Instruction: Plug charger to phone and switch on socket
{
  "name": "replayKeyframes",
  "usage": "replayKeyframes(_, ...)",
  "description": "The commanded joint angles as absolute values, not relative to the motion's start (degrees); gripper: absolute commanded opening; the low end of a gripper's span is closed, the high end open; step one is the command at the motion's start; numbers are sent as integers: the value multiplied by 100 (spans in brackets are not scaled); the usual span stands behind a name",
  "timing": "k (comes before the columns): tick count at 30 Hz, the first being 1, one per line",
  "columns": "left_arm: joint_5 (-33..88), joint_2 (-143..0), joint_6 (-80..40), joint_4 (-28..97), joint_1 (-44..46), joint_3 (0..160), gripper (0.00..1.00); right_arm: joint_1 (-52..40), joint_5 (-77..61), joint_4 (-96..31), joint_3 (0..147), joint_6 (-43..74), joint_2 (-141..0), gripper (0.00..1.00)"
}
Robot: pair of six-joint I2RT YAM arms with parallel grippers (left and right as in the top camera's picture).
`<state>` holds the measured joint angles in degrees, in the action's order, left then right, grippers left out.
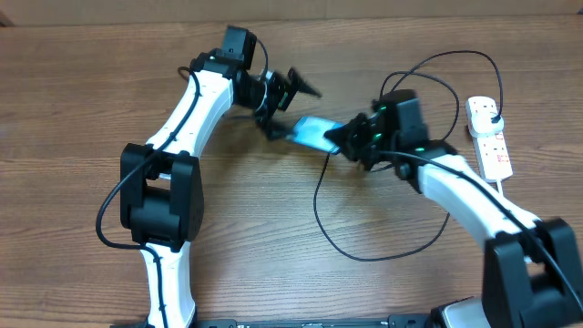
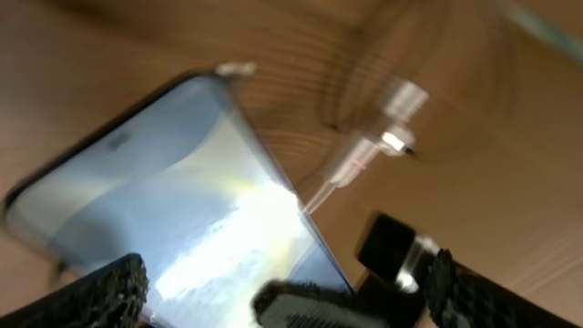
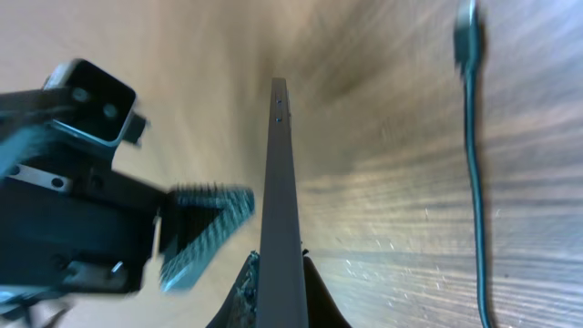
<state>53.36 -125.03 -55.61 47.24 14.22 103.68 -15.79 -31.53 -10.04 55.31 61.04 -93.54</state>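
Note:
The phone [image 1: 314,130], with a lit light blue screen, is held tilted above the table's middle. My right gripper [image 1: 344,138] is shut on its right end; the right wrist view shows the phone [image 3: 278,182] edge-on between my fingers [image 3: 280,292]. My left gripper [image 1: 290,107] is open at the phone's left end. In the left wrist view the screen [image 2: 182,182] takes up much of the left of the frame above my spread fingers [image 2: 287,296]. The charger cable [image 1: 318,205] loops over the table, and its black plug [image 1: 491,112] sits in the white socket strip [image 1: 489,137]. The cable also shows in the right wrist view [image 3: 474,182].
The socket strip lies at the far right with its white cord running toward the front right. Cable loops lie behind and in front of my right arm. A blurred silvery piece [image 2: 387,137] lies on the wood beyond the phone.

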Motion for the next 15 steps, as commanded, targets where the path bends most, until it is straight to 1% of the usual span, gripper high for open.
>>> replayKeyframes(1,7072,-12521,-4644,3953,1374,10488,100,-1227,-3264,-862,5634,5959,-8770,4)
replayKeyframes(4,7476,-12521,-4954,3181,1380,10488,98,-917,-3258,-543,5634,5983,-8495,4)
replayKeyframes(8,7609,-12521,-5548,2659,1380,10488,98,-657,-2781,-141,5640,6104,-8134,4)
replayKeyframes(11,7688,-12521,-5979,2322,1380,10488,97,-631,-2119,-126,5739,6329,-7909,4)
replayKeyframes(15,7760,-12521,-6591,1885,1446,10488,96,-738,-1855,-102,5977,6792,-7874,4)
